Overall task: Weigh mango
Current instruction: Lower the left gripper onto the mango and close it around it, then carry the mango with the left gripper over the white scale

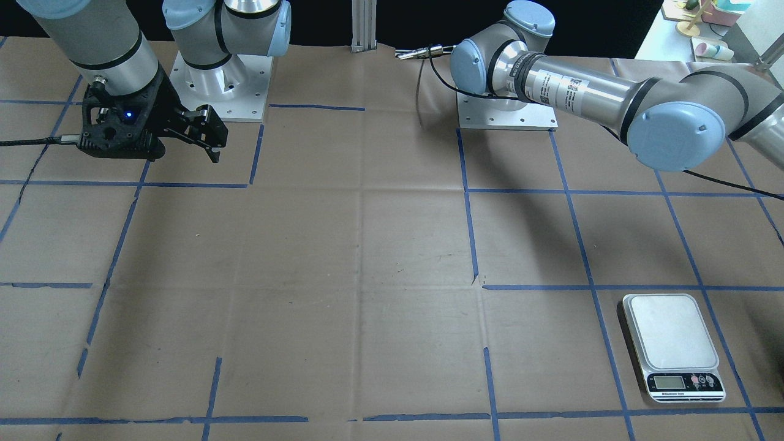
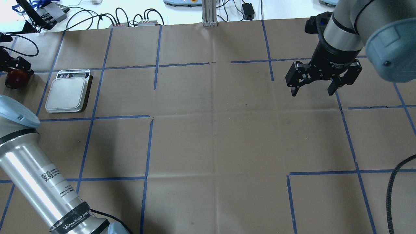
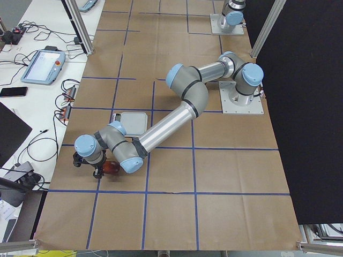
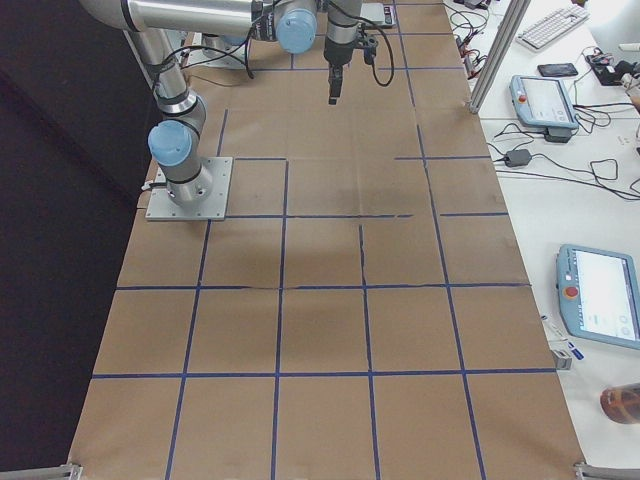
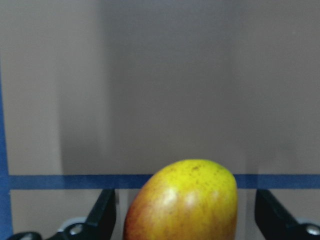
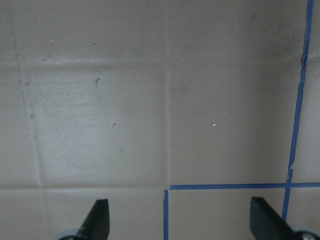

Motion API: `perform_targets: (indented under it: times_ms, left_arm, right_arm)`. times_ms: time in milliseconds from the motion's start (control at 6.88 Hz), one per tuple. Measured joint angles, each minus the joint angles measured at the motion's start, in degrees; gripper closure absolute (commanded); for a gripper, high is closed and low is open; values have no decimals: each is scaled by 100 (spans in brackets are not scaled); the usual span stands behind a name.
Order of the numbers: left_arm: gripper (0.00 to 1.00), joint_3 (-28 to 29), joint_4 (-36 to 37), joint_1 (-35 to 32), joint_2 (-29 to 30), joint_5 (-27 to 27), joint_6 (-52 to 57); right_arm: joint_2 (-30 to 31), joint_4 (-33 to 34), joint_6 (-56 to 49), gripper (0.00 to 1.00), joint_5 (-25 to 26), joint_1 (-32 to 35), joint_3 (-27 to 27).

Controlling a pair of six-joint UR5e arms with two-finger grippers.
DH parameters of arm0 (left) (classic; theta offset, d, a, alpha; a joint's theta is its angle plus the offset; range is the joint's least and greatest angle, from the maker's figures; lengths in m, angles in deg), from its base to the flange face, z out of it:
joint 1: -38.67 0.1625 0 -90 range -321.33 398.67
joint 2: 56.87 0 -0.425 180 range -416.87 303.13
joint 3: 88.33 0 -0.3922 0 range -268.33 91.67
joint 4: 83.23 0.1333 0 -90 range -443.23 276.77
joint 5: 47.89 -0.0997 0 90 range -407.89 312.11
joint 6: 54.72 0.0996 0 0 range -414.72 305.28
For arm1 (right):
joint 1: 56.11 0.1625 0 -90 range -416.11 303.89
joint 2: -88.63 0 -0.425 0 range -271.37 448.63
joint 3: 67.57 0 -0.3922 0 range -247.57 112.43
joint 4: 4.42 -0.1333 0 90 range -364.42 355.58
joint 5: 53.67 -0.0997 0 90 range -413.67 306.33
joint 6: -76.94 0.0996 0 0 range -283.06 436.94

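- Front-facing: right gripper [image 1: 214,138] hangs over the brown paper [image 1: 367,275] near its base, at the view's upper left. Jaws apart, nothing between them. Kitchen scale [image 1: 670,334] sits flat at lower right, platform bare, display towards the camera. Left arm [image 1: 612,92] stretches across and runs off the right edge.
- Overhead: left gripper [image 2: 13,66] is at the far left edge, partly cut off. Mango [image 2: 14,79] shows as a dark red lump right under it, just beside the scale with a blue tape line [image 2: 44,94] between them. Mango is not on the platform. Right gripper is well apart on the other side, fingers spread, pointing down.
- Exterior left: near arm is folded low, with its gripper down at the mango. The fruit looks to rest on the paper, near the scale and apart from it.
- Exterior right: near arm's gripper points straight down over the far part of the table. The mango is too far off to make out here.
- Left wrist: mango's yellow-orange end fills the bottom centre, between the two fingers [image 5: 102,212]. There is a visible gap on each side, so the jaws straddle the fruit, spread and not clamped on it.
- Right wrist: both fingertips wide apart over bare paper and a tape corner, holding nothing.
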Motion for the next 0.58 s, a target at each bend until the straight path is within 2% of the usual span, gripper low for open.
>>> perform_targets:
  times_ms: [291, 582]
  left_arm:
    - [54, 12, -176, 0, -62, -201, -7]
    - [59, -25, -519, -26, -421, -197, -111]
  right_arm:
    - [0, 0, 0, 0, 0, 0, 0]
    - [0, 0, 0, 0, 0, 0, 0]
